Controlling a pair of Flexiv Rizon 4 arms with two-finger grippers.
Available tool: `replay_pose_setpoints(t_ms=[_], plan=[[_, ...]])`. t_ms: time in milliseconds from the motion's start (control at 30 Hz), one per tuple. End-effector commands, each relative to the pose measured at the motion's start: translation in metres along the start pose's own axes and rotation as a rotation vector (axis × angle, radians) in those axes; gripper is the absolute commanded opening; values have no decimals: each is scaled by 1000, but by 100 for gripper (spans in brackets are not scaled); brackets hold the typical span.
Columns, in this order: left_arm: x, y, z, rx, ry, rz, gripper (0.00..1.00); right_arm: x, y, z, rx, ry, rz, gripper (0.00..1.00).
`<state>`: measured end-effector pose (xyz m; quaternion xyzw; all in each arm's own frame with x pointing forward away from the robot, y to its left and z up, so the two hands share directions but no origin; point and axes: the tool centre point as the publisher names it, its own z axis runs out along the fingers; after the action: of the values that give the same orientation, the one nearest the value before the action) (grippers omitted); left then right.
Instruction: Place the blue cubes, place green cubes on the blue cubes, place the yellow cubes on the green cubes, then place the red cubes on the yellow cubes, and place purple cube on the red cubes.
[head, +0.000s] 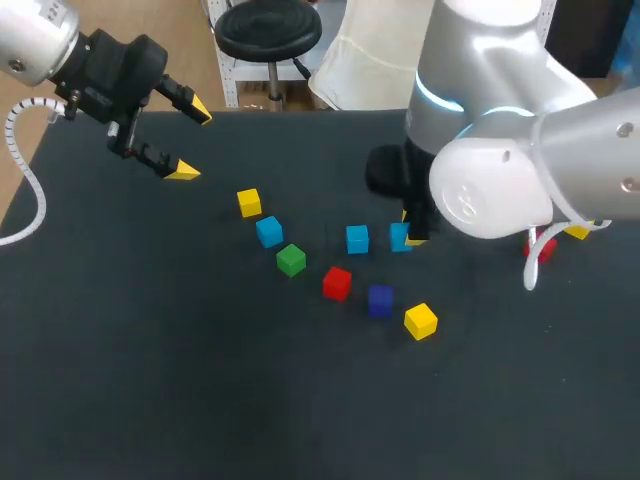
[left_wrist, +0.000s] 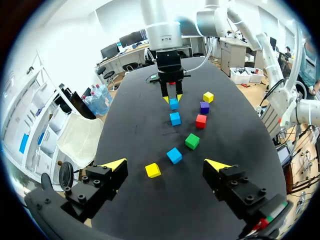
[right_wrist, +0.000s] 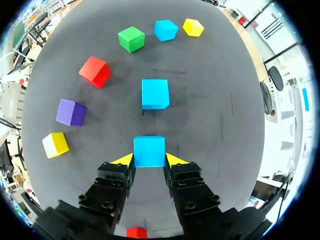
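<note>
Blue cube (right_wrist: 149, 150) gripped between the right gripper's (right_wrist: 149, 160) yellow tips, low at the table (head: 150, 350).
Smooth, square-edged block on a dark matte top, with a second blue cube (right_wrist: 155, 93) just ahead. The left gripper (left_wrist: 166, 165) hangs spread wide, well apart.

Bright, even light falls from above on the matte black worktop (head: 150, 380), which stays dull and dark. The red cube (head: 337, 284) and green cube (head: 291, 260) cast only short, soft shadows. The right arm's white shell (head: 500, 190) carries broad soft highlights. In the right wrist view the worktop takes a faint pale sheen.
</note>
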<state>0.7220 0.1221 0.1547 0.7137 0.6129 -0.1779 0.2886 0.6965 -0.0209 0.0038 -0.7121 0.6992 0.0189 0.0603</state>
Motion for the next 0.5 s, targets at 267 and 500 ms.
replay_pose_setpoints(t_ms=[267,500], plan=[[1,-1,0,-2,-1,3,100,-6,-7,8,-14,-13,-4,0],[1,-1,0,-2,-1,3,100,-10,-12,10,-14,-21,-5,0]])
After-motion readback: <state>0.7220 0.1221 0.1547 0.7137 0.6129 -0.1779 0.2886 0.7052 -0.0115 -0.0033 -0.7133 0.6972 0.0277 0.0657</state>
